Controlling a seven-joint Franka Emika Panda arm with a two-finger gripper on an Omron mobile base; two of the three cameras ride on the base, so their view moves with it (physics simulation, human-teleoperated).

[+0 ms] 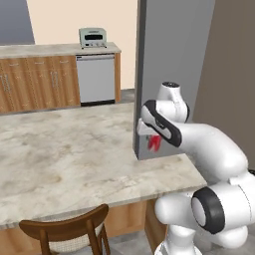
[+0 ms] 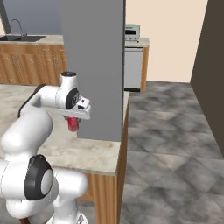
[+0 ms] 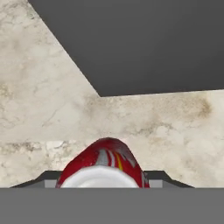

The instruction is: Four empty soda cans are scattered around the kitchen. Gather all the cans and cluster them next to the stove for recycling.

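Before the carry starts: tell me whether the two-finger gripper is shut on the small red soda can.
Shut on the small red soda can: it sits between the gripper fingers.

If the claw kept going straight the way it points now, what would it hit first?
The claw, shut on a soda can, points down at the marble counter beside the grey pillar. The can's base would probably meet the counter first; the gap is hard to judge.
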